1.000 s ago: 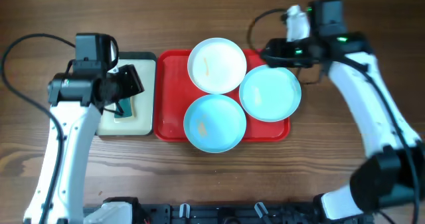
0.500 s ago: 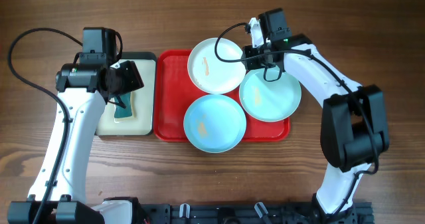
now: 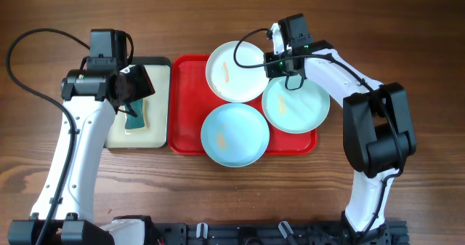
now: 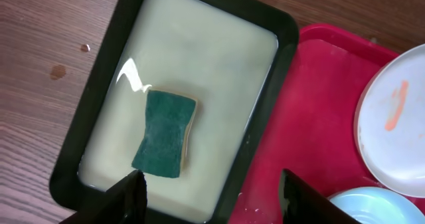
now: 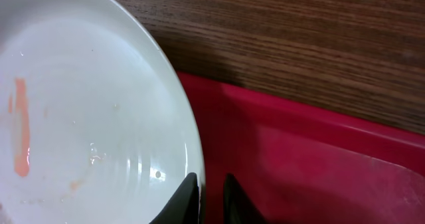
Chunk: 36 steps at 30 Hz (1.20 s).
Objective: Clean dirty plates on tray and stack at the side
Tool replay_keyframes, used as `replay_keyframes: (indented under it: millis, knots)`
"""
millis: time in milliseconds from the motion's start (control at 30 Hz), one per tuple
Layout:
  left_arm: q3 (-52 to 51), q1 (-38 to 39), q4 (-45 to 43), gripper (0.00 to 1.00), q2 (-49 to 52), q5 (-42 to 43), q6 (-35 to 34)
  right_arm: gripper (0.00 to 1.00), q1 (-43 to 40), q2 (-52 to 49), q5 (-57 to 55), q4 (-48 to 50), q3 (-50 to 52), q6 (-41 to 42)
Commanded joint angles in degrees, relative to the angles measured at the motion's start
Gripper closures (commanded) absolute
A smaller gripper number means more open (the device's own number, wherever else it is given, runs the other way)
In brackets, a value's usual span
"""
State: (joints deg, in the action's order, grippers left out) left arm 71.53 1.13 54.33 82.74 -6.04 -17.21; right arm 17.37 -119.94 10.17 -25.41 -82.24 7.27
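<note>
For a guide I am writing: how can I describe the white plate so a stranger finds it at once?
Find the red tray in the middle of the overhead view. The white plate lies at its far edge, topmost of three. Its neighbours, the front plate and the right plate, are pale blue; it alone is white.

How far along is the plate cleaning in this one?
Nothing finished: the white plate, smeared orange, and two aqua plates lie on the red tray. In hand: right gripper pinches its rim; left gripper hangs open above the sponge. Left: wiping and stacking all three.
</note>
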Motion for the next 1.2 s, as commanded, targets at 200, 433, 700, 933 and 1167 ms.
replay_keyframes:
  millis: [200, 433, 700, 933, 1167]
  knots:
    - [0.7, -0.28, 0.04, 0.4, 0.81, -2.34, 0.09, 0.96, -0.11, -1.09, -0.76, 0.28, -0.87, 0.48]
    - [0.7, -1.05, 2.05, 0.45, 6.71, -5.55, 2.1, 0.96, -0.11, -1.09, -0.79, 0.28, -0.87, 0.46]
    - [0.68, -7.85, 2.86, 0.45, 15.43, 8.7, 11.91, 0.96, -0.13, -1.09, -0.79, 0.31, -0.87, 0.46]
    - [0.37, -10.4, 2.89, 0.51, 17.79, 10.93, 12.74, 0.95, -0.13, -1.09, -0.81, 0.33, -0.87, 0.44]
    - [-5.77, -10.29, -5.14, 0.64, 17.79, 10.08, 14.01, 0.95, -0.13, -1.09, -0.79, 0.33, -0.87, 0.44]
